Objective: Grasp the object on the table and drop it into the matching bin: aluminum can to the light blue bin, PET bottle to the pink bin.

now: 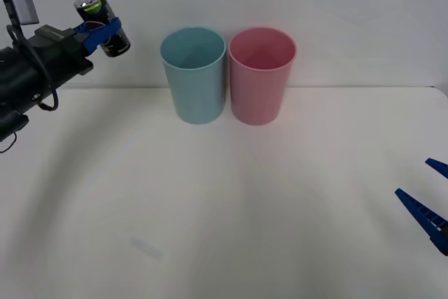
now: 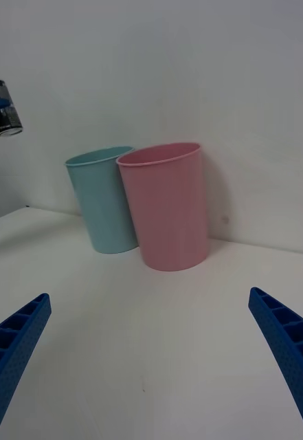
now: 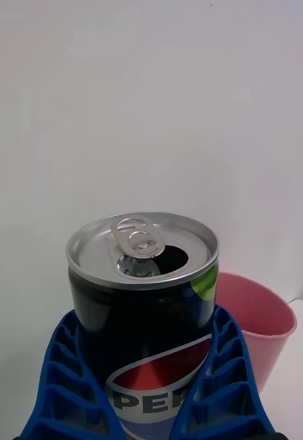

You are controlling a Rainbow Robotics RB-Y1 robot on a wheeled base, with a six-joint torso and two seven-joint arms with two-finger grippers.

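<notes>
A small black aluminum can (image 1: 102, 23) with a silver top is held in the air by my left gripper (image 1: 105, 31), shut on its body, up at the far left and left of the light blue bin (image 1: 193, 73). It tilts a little. From the left wrist, the can (image 3: 146, 309) sits between the blue fingers (image 3: 62, 385), its tab opened. The pink bin (image 1: 262, 75) stands right beside the blue one at the table's (image 1: 224, 215) back. My right gripper (image 1: 428, 197) waits open at the right edge, high over the table. The right wrist view has the can (image 2: 5, 117), blue bin (image 2: 104, 201) and pink bin (image 2: 167, 206).
A white wall rises just behind the two bins. The white tabletop stretches wide in front of them, with a faint small mark (image 1: 145, 247) near the front left.
</notes>
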